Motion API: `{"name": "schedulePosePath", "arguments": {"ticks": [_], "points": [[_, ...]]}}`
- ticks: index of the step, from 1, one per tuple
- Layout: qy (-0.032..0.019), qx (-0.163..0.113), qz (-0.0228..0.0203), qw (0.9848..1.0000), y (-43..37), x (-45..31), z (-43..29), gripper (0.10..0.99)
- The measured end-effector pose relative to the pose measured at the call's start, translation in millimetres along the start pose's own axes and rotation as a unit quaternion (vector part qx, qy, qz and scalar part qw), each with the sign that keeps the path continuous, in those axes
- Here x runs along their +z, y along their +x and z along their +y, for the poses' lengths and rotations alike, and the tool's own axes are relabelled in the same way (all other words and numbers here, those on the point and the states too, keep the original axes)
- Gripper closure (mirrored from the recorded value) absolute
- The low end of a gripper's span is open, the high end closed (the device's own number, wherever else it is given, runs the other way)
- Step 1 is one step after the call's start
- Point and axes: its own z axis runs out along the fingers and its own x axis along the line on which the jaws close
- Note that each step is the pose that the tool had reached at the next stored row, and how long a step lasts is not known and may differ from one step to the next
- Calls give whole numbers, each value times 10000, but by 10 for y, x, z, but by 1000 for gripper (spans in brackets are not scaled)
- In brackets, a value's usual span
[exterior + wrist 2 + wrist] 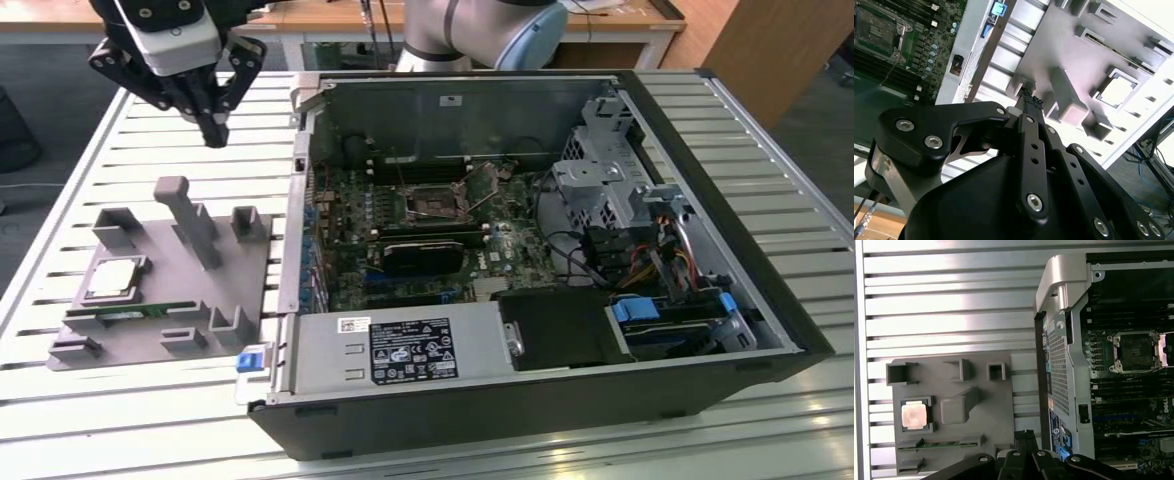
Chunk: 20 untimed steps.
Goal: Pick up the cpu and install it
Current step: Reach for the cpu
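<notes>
Above the slatted table [134,420], in the exterior view, my claw [212,135] hung pointing down with its fingers pressed together and nothing between them, off the far end of the grey holder [200,300]. The cpu [115,277] lay metal side up in a square pocket of that holder, well apart from my claw and nearer the camera, with a green memory stick [127,312] slotted just beside it. I took the pocket to be there to keep the chip flat and in a known spot for a grab from above. To the exterior view's right the computer case [747,200] lay on its side, open, so the socket [438,203] faced up. In the second wrist view my closed claw [1031,101] sat over the holder's [1054,30] edge, the cpu [1117,90] a few posts away across it. In the first wrist view the cpu [914,415] showed pale in its pocket, a blocky post between it and my claw [1024,436], while the socket [1134,351] looked bare, its frame seemingly swung open to receive the chip.
</notes>
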Motion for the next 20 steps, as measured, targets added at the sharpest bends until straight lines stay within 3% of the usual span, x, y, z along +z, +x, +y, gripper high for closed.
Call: {"name": "schedulePosePath", "arguments": {"ticks": [20], "points": [[0, 0, 0, 10000, 189, 6, -15, 980]]}}
